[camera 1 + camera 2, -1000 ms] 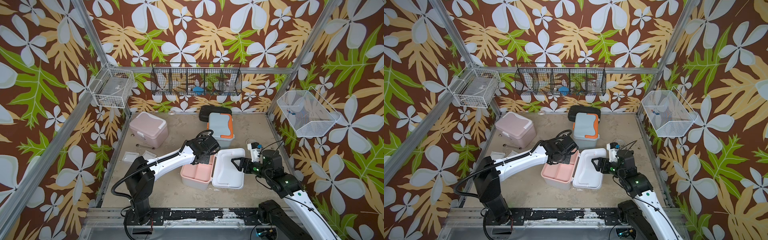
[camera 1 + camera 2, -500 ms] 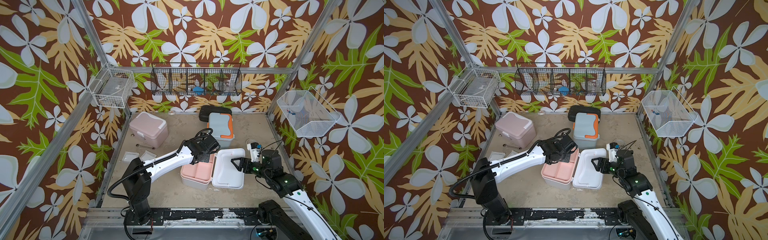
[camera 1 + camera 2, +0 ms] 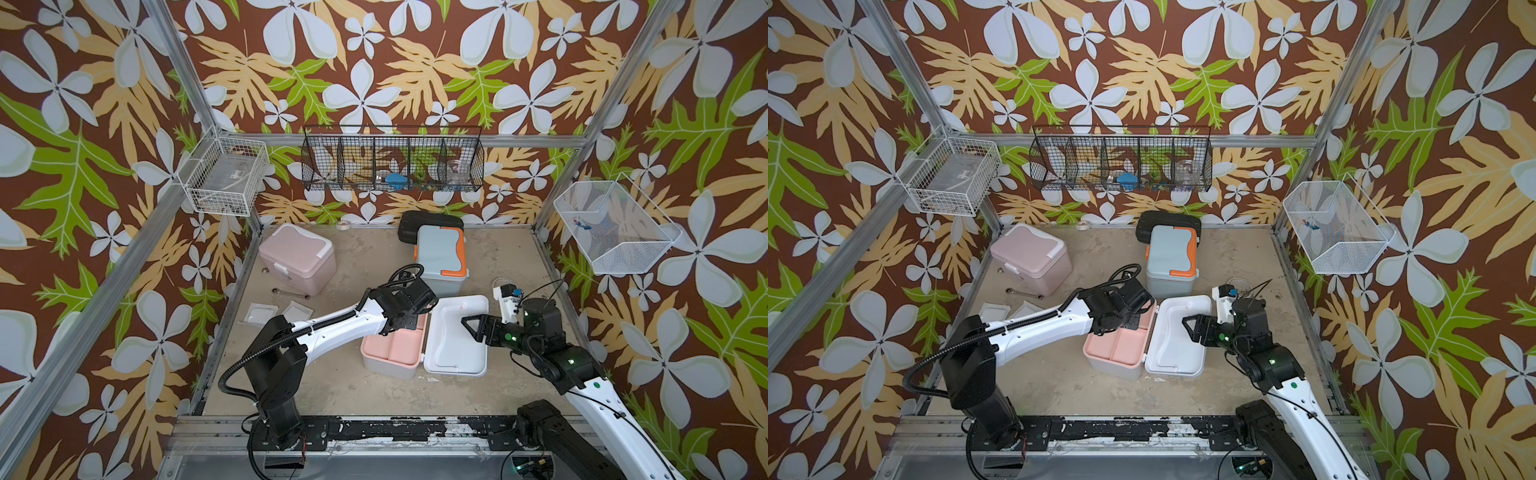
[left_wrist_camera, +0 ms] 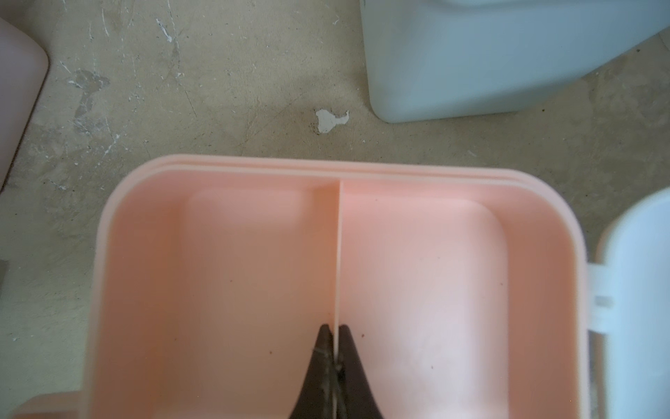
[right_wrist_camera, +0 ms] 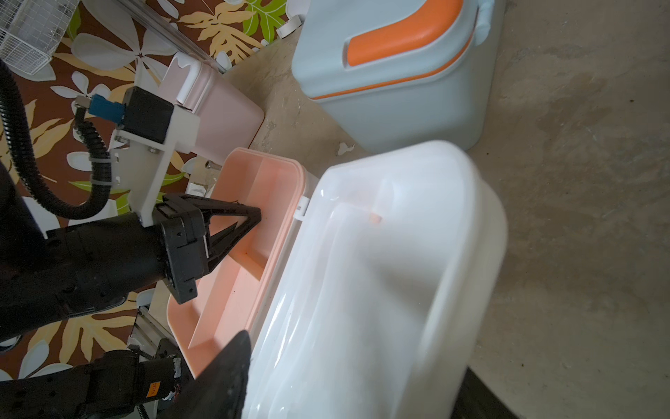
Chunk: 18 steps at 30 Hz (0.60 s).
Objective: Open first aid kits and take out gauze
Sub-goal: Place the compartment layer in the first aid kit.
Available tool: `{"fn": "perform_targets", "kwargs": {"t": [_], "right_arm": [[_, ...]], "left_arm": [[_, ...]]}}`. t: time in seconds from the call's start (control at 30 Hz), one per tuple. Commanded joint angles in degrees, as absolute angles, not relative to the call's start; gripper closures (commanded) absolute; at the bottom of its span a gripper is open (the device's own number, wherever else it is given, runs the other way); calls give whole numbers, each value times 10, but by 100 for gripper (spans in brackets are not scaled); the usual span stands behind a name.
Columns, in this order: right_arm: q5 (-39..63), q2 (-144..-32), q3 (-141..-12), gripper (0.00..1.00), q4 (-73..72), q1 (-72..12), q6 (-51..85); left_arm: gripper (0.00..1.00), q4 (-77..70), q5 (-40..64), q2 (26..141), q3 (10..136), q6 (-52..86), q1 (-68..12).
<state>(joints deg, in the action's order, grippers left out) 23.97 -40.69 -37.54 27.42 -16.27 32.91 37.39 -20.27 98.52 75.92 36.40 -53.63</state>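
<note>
The white first aid kit stands open mid-floor with its lid (image 3: 453, 349) folded out to the right and a peach tray (image 3: 399, 349) in its top. My left gripper (image 4: 335, 326) is shut on the tray's thin divider (image 4: 340, 254); the tray's compartments look empty. My right gripper (image 3: 467, 326) is part open above the lid (image 5: 380, 272), holding nothing. Behind them the light blue kit (image 3: 440, 253) and the pink kit (image 3: 297, 257) are closed. Two gauze packets (image 3: 261, 312) (image 3: 297, 309) lie flat on the floor at the left.
A black ribbed case (image 3: 415, 220) lies behind the blue kit. A wrench (image 3: 291, 293) rests on the floor by the pink kit and a tape roll (image 3: 344, 225) by the back wall. Wire baskets (image 3: 224, 176) (image 3: 392, 160) (image 3: 611, 226) hang on the walls.
</note>
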Motion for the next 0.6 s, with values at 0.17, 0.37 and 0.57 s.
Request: {"fn": "perform_targets", "kwargs": {"t": [0.17,0.37,0.57], "right_arm": [[245,-416,-396,27,267,-163,322],[255,-428,-425,27,274,-163,319],[268,-435,-443,27,275,-163,323]], "left_arm": [[87,356,-127,967,719,389,-537],[63,316,-68,948,691,406,-537],[53,270,-31,918,659,433,-536]]}}
